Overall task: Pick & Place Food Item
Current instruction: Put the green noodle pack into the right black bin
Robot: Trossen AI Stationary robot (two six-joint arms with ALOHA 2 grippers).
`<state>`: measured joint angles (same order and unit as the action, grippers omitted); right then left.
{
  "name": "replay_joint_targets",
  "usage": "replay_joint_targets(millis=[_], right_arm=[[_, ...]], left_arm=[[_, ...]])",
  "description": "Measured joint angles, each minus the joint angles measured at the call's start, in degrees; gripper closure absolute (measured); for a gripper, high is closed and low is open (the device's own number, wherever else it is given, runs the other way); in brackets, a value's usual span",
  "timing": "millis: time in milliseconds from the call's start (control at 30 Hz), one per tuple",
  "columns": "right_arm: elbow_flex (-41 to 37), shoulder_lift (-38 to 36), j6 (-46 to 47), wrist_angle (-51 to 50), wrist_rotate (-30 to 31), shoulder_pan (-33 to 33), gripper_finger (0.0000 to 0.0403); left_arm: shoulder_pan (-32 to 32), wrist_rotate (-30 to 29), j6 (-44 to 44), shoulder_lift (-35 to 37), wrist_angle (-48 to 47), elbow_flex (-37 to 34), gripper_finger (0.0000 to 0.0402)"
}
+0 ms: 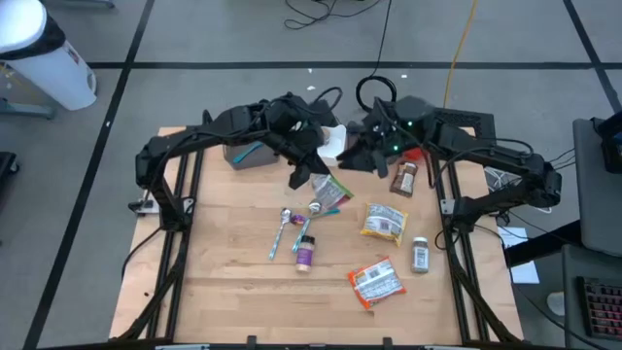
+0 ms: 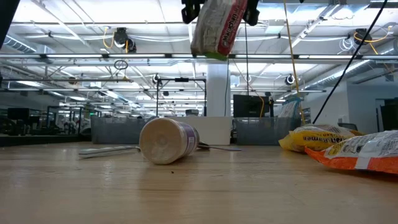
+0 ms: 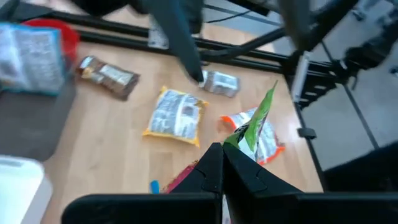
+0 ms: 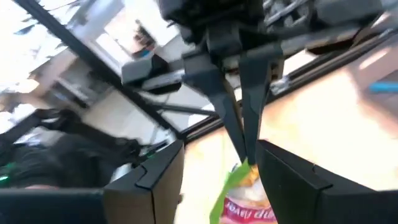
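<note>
My left gripper (image 1: 313, 173) is shut on a snack bag (image 1: 331, 191) with a green edge. In the low view the bag (image 2: 217, 28) hangs high over the table. My right gripper (image 1: 358, 156) is open and empty just to the right of it. In the right wrist view its two fingers (image 4: 155, 174) stand on either side of my left gripper's shut fingers (image 4: 239, 134), without touching. A yellow bag (image 1: 382, 222) and an orange bag (image 1: 376, 282) lie flat on the table. My left gripper pinches the bag's green end seam (image 3: 241, 138) between its two shut fingers. The fingers come from above, pointing down. The bag hangs below them, slightly tilted and lifted clear of the table (image 2: 214, 37).
A purple-labelled jar (image 1: 305, 252) on its side and spoons (image 1: 282, 229) lie under the bag. A spice jar (image 1: 420, 255) and a brown packet (image 1: 404, 178) lie on the right. A grey container (image 1: 248, 154) stands far left. A red bowl (image 3: 59, 31) shows in the left wrist view.
</note>
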<state>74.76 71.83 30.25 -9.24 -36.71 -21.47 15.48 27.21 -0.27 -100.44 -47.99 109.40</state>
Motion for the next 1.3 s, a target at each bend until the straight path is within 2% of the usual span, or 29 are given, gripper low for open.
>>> replay_joint_targets(millis=[100, 267, 333, 767, 1300], right_arm=[[2.9, 0.2, -4.4, -4.4, 4.1, 0.1, 0.0216], [11.1, 2.3, -14.3, -17.5, 14.0, 1.2, 0.0224], [14.1, 3.7, -16.4, -20.7, 15.8, 1.3, 0.0224], [27.3, 16.1, -22.2, -35.8, 15.7, 1.2, 0.0203], [28.3, 19.9, -23.5, -40.8, 16.0, 1.2, 0.0229]], left_arm=[[1.7, -0.3, -1.6, 0.0, -1.0, 0.0, 0.04], [3.5, -1.1, -1.1, 0.0, -1.6, 0.0, 0.04], [4.0, -1.6, -1.1, 0.0, -1.5, 0.0, 0.04], [5.8, -4.0, -3.0, 0.0, -1.2, 0.0, 0.04], [5.9, -4.7, -4.9, 0.0, 2.0, 0.0, 0.04]])
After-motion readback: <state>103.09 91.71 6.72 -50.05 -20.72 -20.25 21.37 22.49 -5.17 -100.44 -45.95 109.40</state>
